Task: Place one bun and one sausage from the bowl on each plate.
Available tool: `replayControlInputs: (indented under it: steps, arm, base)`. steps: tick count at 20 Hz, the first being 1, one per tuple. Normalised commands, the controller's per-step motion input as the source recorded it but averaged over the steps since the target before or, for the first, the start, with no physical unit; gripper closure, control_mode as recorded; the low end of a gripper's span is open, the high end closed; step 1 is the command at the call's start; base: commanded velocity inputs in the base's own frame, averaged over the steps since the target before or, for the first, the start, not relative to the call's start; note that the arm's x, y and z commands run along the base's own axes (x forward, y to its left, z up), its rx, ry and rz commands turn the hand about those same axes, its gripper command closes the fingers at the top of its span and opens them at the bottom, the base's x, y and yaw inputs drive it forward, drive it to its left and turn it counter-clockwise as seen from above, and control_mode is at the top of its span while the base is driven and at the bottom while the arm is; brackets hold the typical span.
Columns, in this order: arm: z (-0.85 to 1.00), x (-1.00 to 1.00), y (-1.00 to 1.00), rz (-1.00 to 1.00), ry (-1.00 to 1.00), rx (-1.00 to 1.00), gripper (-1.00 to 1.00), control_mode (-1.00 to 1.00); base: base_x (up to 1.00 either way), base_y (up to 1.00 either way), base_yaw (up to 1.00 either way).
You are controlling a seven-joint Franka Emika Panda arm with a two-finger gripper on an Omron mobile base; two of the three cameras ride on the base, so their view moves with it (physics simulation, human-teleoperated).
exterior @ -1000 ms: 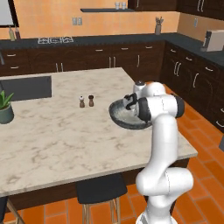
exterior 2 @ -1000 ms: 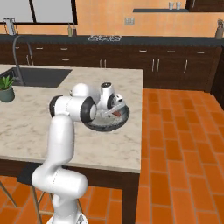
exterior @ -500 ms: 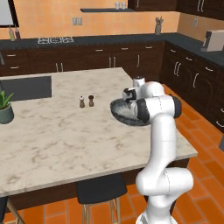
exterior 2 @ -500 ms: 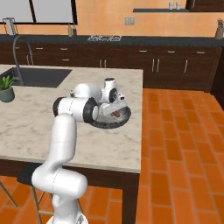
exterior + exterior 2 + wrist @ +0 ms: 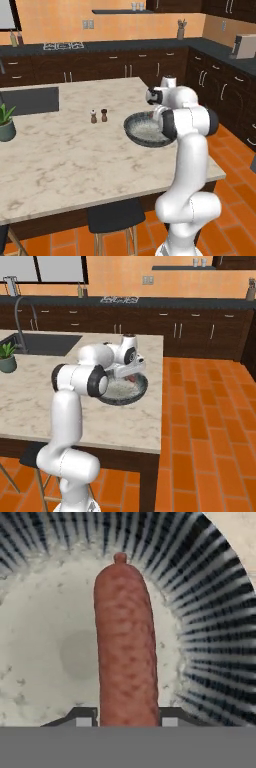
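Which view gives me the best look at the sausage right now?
The hand view: the sausage runs up the frame from between the gripper's fingertips, over the bowl's pale lining. In the right base view it is a reddish sliver under the gripper. In the left base view, the arm blocks it.

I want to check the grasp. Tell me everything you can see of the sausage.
The sausage is reddish-brown with a mottled, slightly bumpy skin, thick and cylindrical, ending in a small knotted nub at its far end. It is held up off the bowl's bottom, over the pale speckled lining beside the dark ribbed wall. Its near end sits between the two dark fingertips of the gripper, which is shut on it. From the right base view a bit of red shows under the hand in the bowl.
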Motion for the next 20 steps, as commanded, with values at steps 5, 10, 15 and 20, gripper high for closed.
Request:
replayControlInputs:
  steps: [5,10,15,20]
  arm:
    - [0.77,-0.63,0.15,0.00,-0.15,0.04,1.00,-1.00]
    - [0.66,-0.84,0.30,0.00,-0.22,0.00,1.00,-1.00]
    - [0.37,-0.98,0.39,0.00,-0.34,0.00,1.00,-1.00]
    - [0.28,-1.00,0.30,0.02,-0.43,-0.06,1.00,-1.00]
  base:
    - [0.00,0.00,0.00]
    - [0.00,0.00,0.00]
    - [0.00,0.00,0.00]
    - [0.00,0.00,0.00]
